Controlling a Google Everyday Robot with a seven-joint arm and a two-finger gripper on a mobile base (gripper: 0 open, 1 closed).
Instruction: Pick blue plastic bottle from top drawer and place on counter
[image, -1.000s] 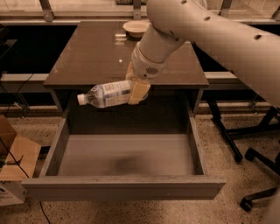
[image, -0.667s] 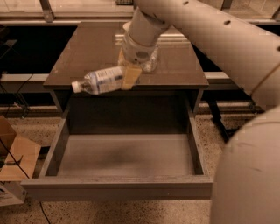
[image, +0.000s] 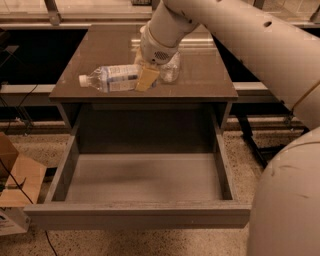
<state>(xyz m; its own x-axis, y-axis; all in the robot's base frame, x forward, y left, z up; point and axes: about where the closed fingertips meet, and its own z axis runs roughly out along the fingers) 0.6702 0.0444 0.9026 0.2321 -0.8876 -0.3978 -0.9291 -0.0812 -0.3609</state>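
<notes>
The blue plastic bottle (image: 111, 78), clear with a white cap and a blue-and-white label, lies on its side over the front left part of the brown counter (image: 200, 86), cap pointing left. My gripper (image: 145, 76) is shut on the bottle's base end, with a tan finger (image: 147, 79) across it. I cannot tell whether the bottle rests on the counter or hangs just above it. The top drawer (image: 140, 177) is pulled fully open below, its grey floor bare.
A clear, capless glass vessel (image: 171, 70) stands on the counter just right of my gripper. My arm (image: 240, 35) crosses the upper right. A cardboard box (image: 15, 180) sits on the floor at left. Chair legs (image: 255, 145) are at right.
My gripper has carried the bottle up from over the open drawer and back over the counter, now low at its front left part.
</notes>
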